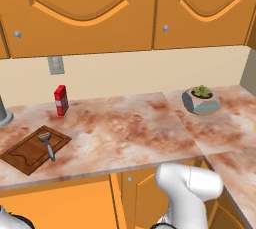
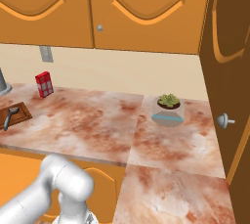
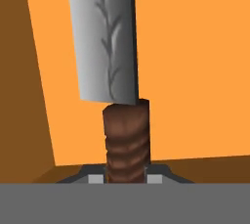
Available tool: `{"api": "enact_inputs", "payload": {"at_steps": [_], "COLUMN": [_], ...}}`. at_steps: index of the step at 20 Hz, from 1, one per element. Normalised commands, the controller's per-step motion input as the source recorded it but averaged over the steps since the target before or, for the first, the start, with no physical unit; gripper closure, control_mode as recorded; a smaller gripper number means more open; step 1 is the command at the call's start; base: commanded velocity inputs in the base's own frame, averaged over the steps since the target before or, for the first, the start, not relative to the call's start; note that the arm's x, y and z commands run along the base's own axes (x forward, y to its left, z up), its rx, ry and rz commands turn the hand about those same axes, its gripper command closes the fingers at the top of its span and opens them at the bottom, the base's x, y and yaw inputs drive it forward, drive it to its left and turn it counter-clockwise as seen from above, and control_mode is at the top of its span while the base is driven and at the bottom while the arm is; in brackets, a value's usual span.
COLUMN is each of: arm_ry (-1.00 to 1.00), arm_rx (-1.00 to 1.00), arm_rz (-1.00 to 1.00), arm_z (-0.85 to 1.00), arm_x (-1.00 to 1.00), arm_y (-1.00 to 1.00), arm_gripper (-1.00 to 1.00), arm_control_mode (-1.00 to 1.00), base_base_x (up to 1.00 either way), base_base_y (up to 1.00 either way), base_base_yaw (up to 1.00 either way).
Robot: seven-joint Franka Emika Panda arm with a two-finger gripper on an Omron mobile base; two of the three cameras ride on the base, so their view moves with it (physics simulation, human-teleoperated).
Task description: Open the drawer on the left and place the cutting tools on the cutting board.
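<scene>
Claw (image 3: 126, 179) gripping ribbed knife (image 3: 110, 61), flat grey blade

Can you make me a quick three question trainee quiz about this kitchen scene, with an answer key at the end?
1. True or false: the peeler already lies on the cutting board.
2. What are the fingers shut on? A) the knife B) the red box C) the potted plant
3. Fill in: the potted plant stands on the ____.

Key:
1. True.
2. A, the knife, gripped at its handle, blade pointing away from the hand.
3. Counter, to the right; the red box stands near the wall, behind the board.
</scene>
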Motion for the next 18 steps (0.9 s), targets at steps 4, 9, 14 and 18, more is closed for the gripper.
{"api": "enact_inputs", "payload": {"at_steps": [4, 9, 14, 18], "arm_ry": [-0.08, -0.05, 0.0, 0.0], "arm_rx": [0.02, 0.02, 0.03, 0.01], "arm_rz": [0.01, 0.05, 0.09, 0.11], "arm_z": [0.73, 0.63, 0.5, 0.32], "arm_x": [0.19, 0.37, 0.61, 0.82], "arm_y": [-0.29, -0.35, -0.45, -0.4], "arm_gripper": [1.0, 1.0, 1.0, 1.0], "arm_control_mode": [-1.0, -1.0, -1.0, -1.0], "base_base_x": [0.0, 0.0, 0.0, 0.0], "base_base_y": [0.0, 0.0, 0.0, 0.0], "base_base_yaw": [0.0, 0.0, 0.0, 0.0]}}
